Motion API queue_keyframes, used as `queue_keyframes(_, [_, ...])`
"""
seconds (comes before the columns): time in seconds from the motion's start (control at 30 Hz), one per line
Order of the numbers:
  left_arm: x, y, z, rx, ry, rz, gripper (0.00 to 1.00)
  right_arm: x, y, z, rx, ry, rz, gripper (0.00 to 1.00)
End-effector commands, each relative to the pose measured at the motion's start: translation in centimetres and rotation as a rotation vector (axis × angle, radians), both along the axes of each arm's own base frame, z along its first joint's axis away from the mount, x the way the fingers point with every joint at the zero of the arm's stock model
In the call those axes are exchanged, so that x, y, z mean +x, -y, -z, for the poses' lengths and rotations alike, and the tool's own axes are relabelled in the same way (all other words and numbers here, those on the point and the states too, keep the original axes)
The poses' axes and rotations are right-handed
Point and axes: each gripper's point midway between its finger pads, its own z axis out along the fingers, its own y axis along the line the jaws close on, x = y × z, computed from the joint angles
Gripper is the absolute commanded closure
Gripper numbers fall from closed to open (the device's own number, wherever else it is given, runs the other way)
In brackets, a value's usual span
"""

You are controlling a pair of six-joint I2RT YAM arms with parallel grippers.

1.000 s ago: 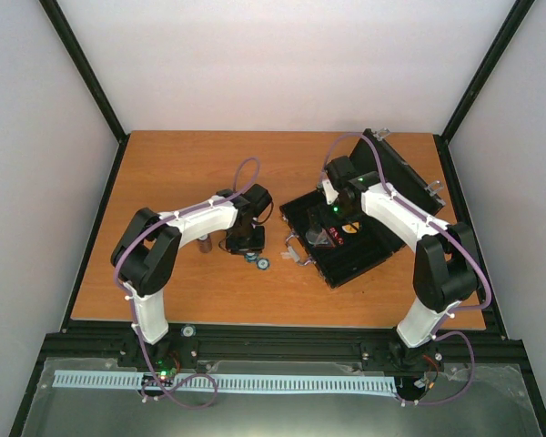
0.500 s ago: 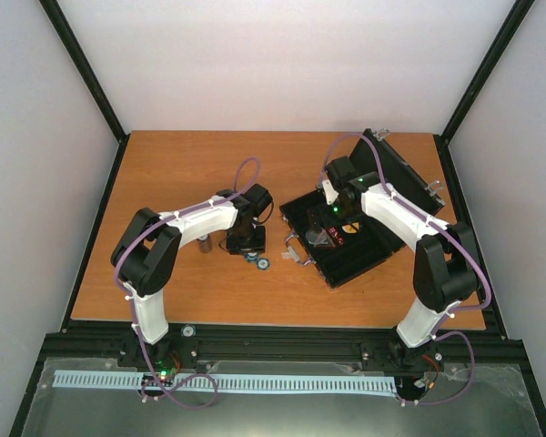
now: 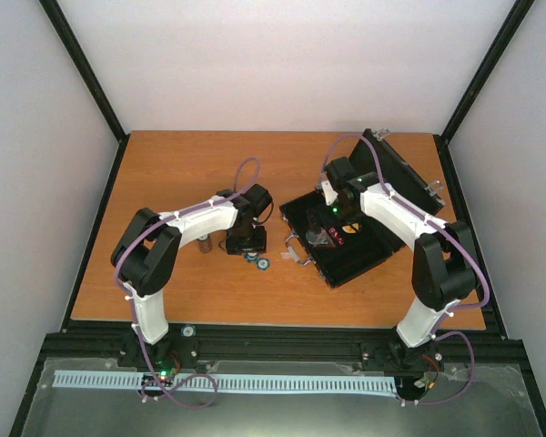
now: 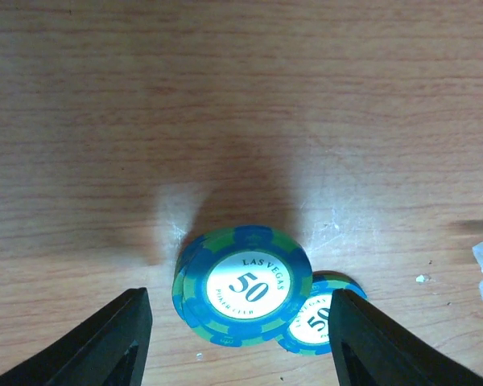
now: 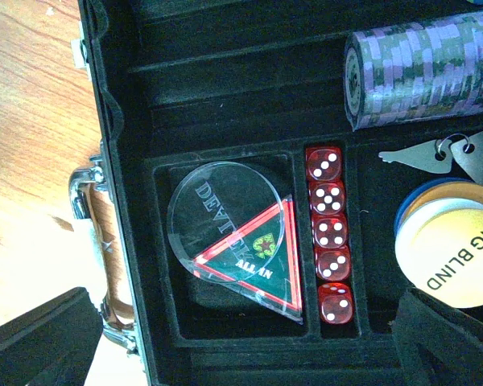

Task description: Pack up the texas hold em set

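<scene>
The set's black case (image 3: pixel 338 244) lies open right of centre, its lid (image 3: pixel 407 173) tilted back. My left gripper (image 3: pixel 246 244) hangs low over the wood. In the left wrist view it (image 4: pixel 240 346) is open around a short stack of blue-green "50" chips (image 4: pixel 243 285), with gaps on both sides. Another blue chip (image 4: pixel 315 319) lies beside the right finger (image 4: pixel 370 346). My right gripper (image 5: pixel 241 346) hovers open over the case, above a clear dealer disc (image 5: pixel 217 211) and a red-edged triangle (image 5: pixel 262 261). Several red dice (image 5: pixel 326 233) fill a slot.
Inside the case lie a row of purple chips (image 5: pixel 427 68), small keys (image 5: pixel 435 153) and a yellow "BIG BLIND" disc (image 5: pixel 451 241). A small dark chip stack (image 3: pixel 203 244) stands left of my left gripper. The case's silver handle (image 5: pixel 84 193) faces the left arm.
My left gripper's jaws have spread wider around the blue chips. Both arms stay where they were, and the right gripper remains open over the case.
</scene>
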Motion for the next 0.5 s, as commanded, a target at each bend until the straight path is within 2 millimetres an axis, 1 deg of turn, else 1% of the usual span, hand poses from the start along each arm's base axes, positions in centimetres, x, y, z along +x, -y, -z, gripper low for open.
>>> queue_keyframes(0.0, [0.1,0.4,-0.5,0.0,0.017,0.018,0.37,0.2,0.1,0.3,0.005,-0.006,0.01,0.0])
queue_keyframes(0.13, [0.2,0.5,-0.3,0.004,0.009,0.021,0.36,0.2,0.1,0.3,0.005,-0.006,0.009,0.0])
queue_keyframes(0.27, [0.3,0.5,-0.7,0.004,0.017,0.027,0.35,0.2,0.1,0.5,0.002,-0.008,0.01,0.0])
queue_keyframes(0.47, [0.1,0.3,-2.6,0.007,0.051,0.064,0.35,0.1,0.2,0.5,0.004,-0.007,0.012,0.0])
